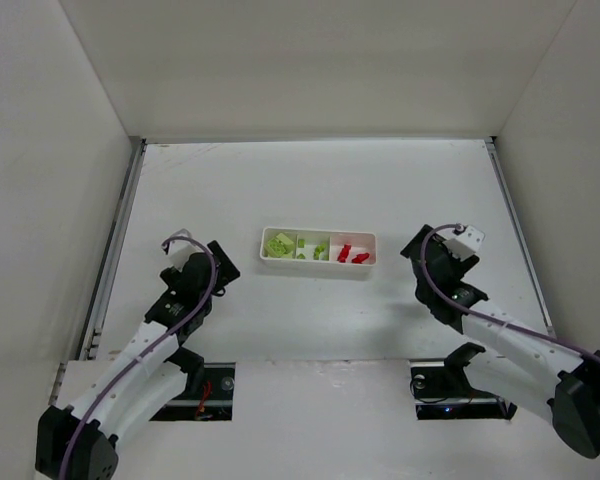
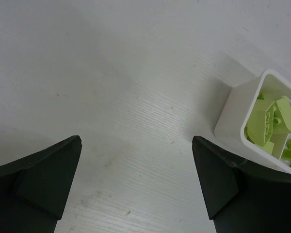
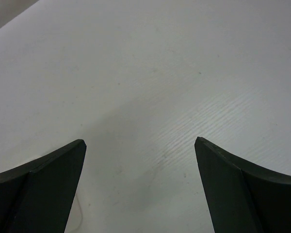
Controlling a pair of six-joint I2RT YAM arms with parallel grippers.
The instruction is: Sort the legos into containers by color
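- Legos are all inside the tray at mid-table; details are at the end of this list.
- Table [image 1: 310,190]: white, with a metal rail along its left and right edges. Enclosure walls [image 1: 50,180] stand at the left, right and back. A wide bare stretch runs from the tray to the back edge, and a narrower bare strip lies between the tray and the arm bases.
- Left gripper [image 1: 220,262]: jaws spread wide and holding nothing. It sits off the tray's left end, apart from it. In the wrist view the tray's corner shows just past the right-hand finger [image 2: 233,194], with bare table between the fingers.
- Right gripper [image 1: 417,262]: jaws spread wide and holding nothing. It sits off the tray's right end, not touching it. Its wrist view shows only bare table between the fingers [image 3: 242,194].
- Tray [image 1: 318,264]: long and shallow, with three compartments, its length running left to right. It is well clear of both side rails.
- Green legos [image 1: 280,243]: in the left compartment, with more green pieces in the middle one.
- Red legos [image 1: 352,254]: in the right compartment.
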